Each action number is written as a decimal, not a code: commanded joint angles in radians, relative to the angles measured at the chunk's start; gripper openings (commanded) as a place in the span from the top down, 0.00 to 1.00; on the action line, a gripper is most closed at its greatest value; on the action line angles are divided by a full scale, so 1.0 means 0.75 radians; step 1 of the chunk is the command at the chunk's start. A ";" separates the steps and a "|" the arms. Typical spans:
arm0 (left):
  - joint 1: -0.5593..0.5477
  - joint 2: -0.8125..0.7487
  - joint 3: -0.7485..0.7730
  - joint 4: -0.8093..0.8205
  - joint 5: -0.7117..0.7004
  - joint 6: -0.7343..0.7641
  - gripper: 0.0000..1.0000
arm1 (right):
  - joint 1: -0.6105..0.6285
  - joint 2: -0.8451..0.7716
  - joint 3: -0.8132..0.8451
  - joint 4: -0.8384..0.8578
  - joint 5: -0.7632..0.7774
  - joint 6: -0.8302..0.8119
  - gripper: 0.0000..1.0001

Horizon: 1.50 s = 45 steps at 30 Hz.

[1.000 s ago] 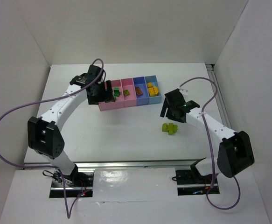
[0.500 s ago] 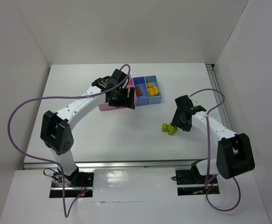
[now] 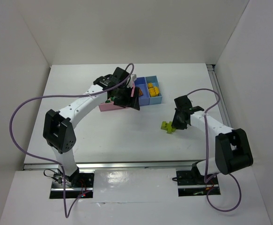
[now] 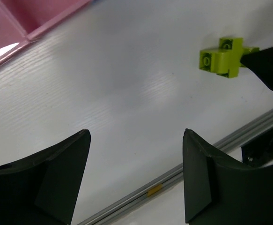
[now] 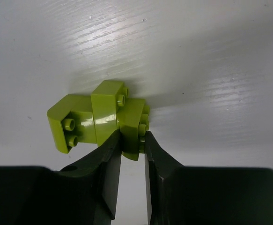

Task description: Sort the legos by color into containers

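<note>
A lime green lego cluster (image 5: 94,117) lies on the white table, right of centre in the top view (image 3: 168,126). My right gripper (image 5: 133,140) is shut on the cluster's right-hand brick, a finger on each side, low at the table (image 3: 176,123). My left gripper (image 3: 127,101) hangs open and empty over the pink containers (image 3: 109,108), hiding most of them. In the left wrist view, the table and the lime lego (image 4: 223,56) show beyond its fingers (image 4: 136,136). The blue-purple bin (image 3: 139,99) holds an orange-brown lego (image 3: 139,92). A yellow lego (image 3: 152,88) lies in the light blue bin (image 3: 156,99).
A metal rail (image 3: 127,165) runs along the table's near edge, also in the left wrist view (image 4: 173,176). White walls enclose the table on the left, back and right. Purple cables loop from both arms. A corner of the pink bin (image 4: 28,18) shows at top left.
My right gripper has come down and closed on the lime green lego cluster. The left arm has swung right, from the wide pink bin's left end to over the pink bins.
</note>
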 commanded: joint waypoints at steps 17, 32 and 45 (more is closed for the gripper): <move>-0.030 -0.041 -0.030 0.081 0.529 0.426 0.08 | -0.005 0.024 0.254 0.014 -1.064 -0.448 0.98; -0.110 -0.215 -0.210 0.092 0.351 0.573 0.09 | -0.032 0.358 0.471 -0.217 -1.455 -0.591 0.95; -0.227 -0.097 -0.122 0.035 0.404 0.588 0.09 | -0.032 0.411 0.496 -0.205 -1.481 -0.577 0.95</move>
